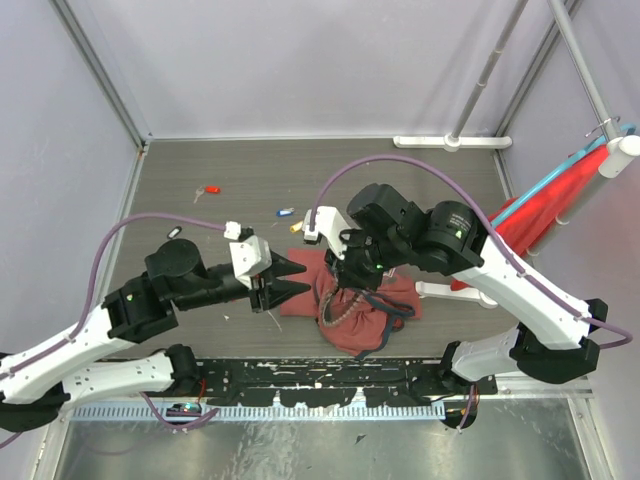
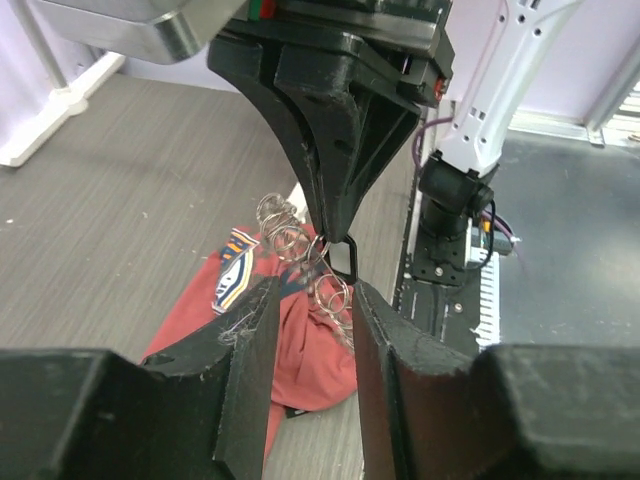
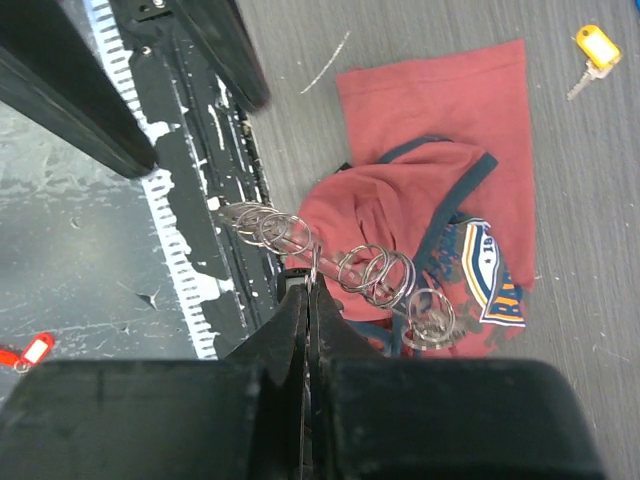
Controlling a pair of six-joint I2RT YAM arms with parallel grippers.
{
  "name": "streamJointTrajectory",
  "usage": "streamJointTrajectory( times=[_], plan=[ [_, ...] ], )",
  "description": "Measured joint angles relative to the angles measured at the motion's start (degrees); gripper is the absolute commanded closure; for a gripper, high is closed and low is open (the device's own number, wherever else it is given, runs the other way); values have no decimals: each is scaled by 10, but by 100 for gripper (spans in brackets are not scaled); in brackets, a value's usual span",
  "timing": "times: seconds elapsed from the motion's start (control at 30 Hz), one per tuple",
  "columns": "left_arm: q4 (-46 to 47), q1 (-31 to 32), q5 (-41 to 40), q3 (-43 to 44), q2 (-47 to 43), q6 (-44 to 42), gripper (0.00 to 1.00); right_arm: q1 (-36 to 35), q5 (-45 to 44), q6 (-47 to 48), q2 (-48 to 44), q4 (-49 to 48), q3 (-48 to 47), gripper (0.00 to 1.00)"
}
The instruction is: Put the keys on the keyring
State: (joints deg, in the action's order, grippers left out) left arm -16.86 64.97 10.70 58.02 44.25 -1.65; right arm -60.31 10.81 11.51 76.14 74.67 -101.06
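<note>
My right gripper (image 1: pixel 348 277) is shut on the keyring (image 3: pixel 375 275), a thin wire strung with several silvery rings; its fingertips (image 3: pixel 308 288) pinch one ring. The keyring (image 2: pixel 300 245) hangs well above the dark-red cloth bag (image 1: pixel 355 315). My left gripper (image 1: pixel 302 279) is open and empty, and points at the right gripper. Its fingers (image 2: pixel 250 340) stop short of the hanging rings without touching them. Loose keys lie on the table behind: a red key (image 1: pixel 210 188), a blue key (image 1: pixel 285 212) and a yellow key (image 1: pixel 296 227). The yellow key also shows in the right wrist view (image 3: pixel 597 45).
The cloth bag (image 3: pixel 420 200) lies crumpled under both grippers. The black mounting strip (image 1: pixel 330 375) runs along the near edge. A red folded cloth on a pole (image 1: pixel 545 215) leans at the right wall. A white bar (image 1: pixel 450 142) lies at the back.
</note>
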Motion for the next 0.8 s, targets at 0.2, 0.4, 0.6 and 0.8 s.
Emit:
streamJointTrajectory(
  times=[0.2,0.4,0.6,0.8],
  plan=[
    [1,0,41,0,32,-2,61,-8,40,6,-1,-4,0,99],
    [-3,0,74,10,55,-6,64,-14,69,8,-9,-12,0,99],
    [-7,0,96,30,77,-13,67,-16,77,9,-14,-15,0,99],
    [-14,0,108,35,89,-16,68,-16,80,9,-15,-25,0,99]
  ],
)
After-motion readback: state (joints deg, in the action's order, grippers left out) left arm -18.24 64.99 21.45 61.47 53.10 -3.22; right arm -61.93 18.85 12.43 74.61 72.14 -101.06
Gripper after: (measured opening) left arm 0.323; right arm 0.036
